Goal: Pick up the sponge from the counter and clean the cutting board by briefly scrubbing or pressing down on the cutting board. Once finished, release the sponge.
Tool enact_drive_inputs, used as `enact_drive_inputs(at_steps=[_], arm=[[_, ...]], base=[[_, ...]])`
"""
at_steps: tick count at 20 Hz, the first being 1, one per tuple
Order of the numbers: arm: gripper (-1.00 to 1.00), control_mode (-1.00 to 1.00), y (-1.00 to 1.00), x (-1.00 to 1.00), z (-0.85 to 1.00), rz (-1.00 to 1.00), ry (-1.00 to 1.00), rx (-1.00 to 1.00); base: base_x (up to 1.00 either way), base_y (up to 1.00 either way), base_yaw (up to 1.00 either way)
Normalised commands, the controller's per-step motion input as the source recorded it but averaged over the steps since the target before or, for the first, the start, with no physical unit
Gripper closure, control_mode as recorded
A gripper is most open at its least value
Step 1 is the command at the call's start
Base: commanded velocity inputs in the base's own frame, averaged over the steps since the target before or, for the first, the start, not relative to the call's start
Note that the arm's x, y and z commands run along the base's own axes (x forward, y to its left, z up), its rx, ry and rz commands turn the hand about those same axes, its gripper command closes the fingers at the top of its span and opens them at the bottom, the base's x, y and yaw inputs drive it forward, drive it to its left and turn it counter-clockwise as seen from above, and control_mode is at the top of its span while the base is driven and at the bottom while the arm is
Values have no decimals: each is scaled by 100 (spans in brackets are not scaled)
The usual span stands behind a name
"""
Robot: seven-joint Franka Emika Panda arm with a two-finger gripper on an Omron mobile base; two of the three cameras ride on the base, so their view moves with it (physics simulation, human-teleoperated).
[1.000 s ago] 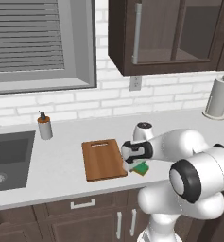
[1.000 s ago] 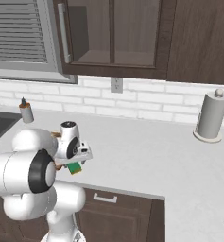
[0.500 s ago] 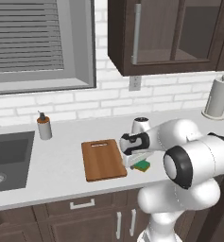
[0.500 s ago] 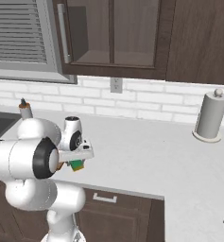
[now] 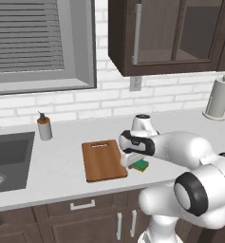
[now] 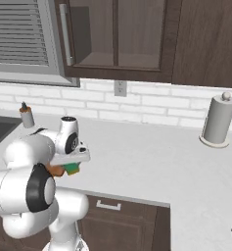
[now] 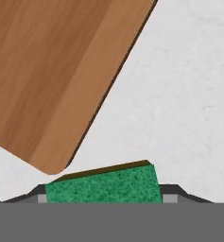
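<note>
Beside the right edge of the reddish-brown wooden cutting board (image 5: 103, 160) on the light grey-white counter (image 5: 52, 175), the two-finger gripper (image 5: 134, 163) clamps the small green-topped sponge (image 5: 141, 165), now carried slightly nearer the board than a second ago. The hand view adds the sponge (image 7: 103, 186) pinched between the fingertips (image 7: 171, 192) above bare counter, just off the board's rounded corner (image 7: 52, 90). A grey paper-towel roll (image 6: 217, 120) stands far right.

end effector (image 5: 133, 163) — sponge (image 5: 141, 165) — nearer cutting board (image 5: 102, 160)

No writing, label, brand or number can be read in any of the views. The cutting board (image 5: 103, 160), the sponge (image 7: 103, 185) and the worktop (image 6: 151, 166) all show plain surfaces with no marks.
</note>
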Motion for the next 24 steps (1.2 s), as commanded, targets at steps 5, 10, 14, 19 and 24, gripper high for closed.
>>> enact_drive_inputs(at_steps=[5, 10, 14, 19, 24], arm=[[100, -100, 40, -5, 20, 7, 0, 14], [100, -100, 44, 24, -20, 2, -2, 8], [100, -100, 35, 24, -17, 0, -5, 0], [100, -100, 34, 4, 0, 0, -5, -7], [100, -100, 17, 0, -6, 0, -11, 0]], base=[[0, 0, 0], [0, 0, 0], [0, 0, 0], [0, 0, 0], [0, 0, 0]])
